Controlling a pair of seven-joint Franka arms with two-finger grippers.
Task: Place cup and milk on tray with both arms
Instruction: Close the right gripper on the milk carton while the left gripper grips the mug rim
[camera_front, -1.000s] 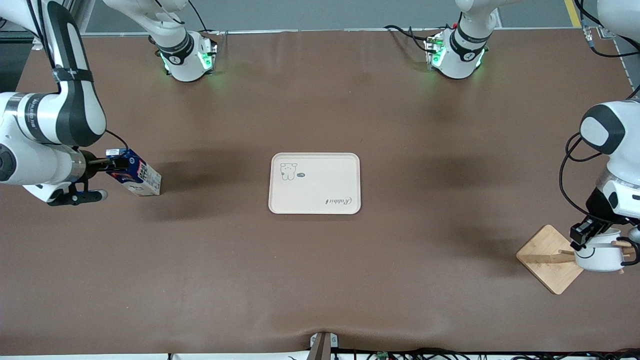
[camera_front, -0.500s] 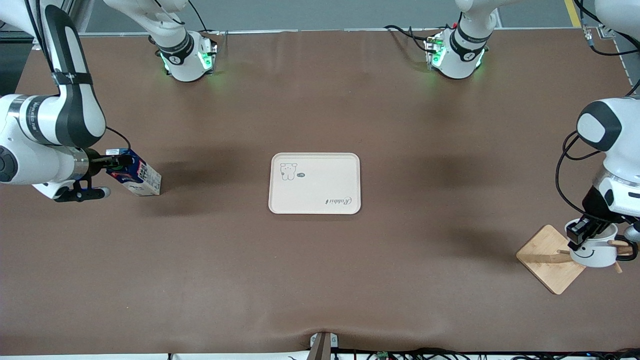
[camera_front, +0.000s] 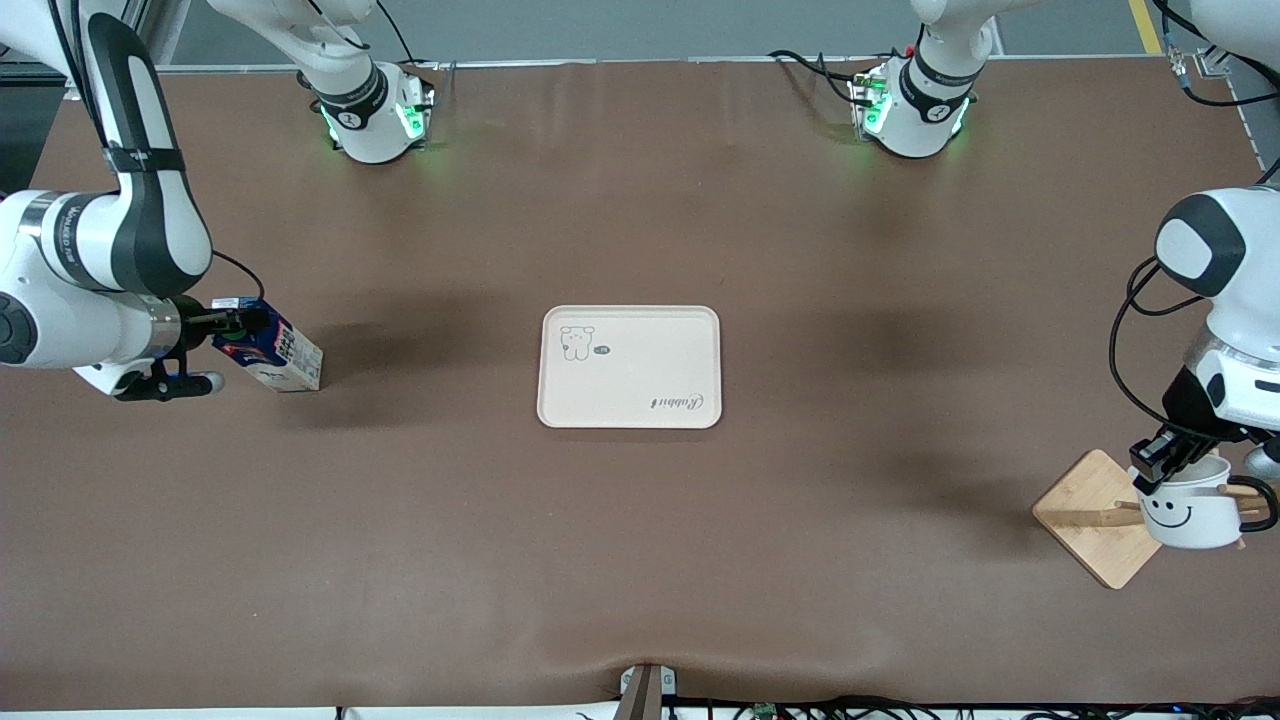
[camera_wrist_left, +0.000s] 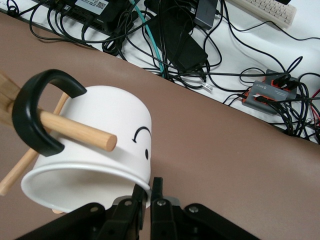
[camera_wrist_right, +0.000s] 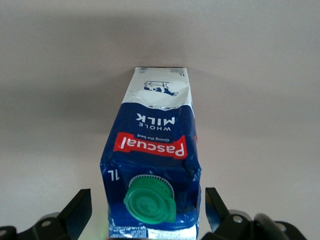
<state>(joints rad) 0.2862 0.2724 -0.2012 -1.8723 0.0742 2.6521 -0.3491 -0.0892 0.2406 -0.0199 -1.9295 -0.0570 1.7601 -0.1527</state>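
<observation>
The milk (camera_front: 275, 355) stands on the table at the right arm's end, blue with a green cap (camera_wrist_right: 150, 202). My right gripper (camera_front: 243, 322) is open around its top, one finger (camera_wrist_right: 79, 207) on each side with a gap between finger and carton. The white smiley cup (camera_front: 1193, 510) hangs by its black handle (camera_wrist_left: 35, 117) on a wooden peg (camera_wrist_left: 77, 132) at the left arm's end. My left gripper (camera_front: 1152, 476) is shut on the cup's rim (camera_wrist_left: 127, 175). The cream tray (camera_front: 630, 366) lies empty mid-table.
The wooden stand's square base (camera_front: 1090, 515) lies under the cup, with pegs sticking out sideways. Cables and electronics (camera_wrist_left: 180, 35) lie past the table edge near the cup. Both arm bases (camera_front: 375, 115) stand along the table's edge farthest from the front camera.
The left gripper has turned the cup on the peg, so its smiley face now shows to the front camera. The right gripper has barely moved at the milk.
</observation>
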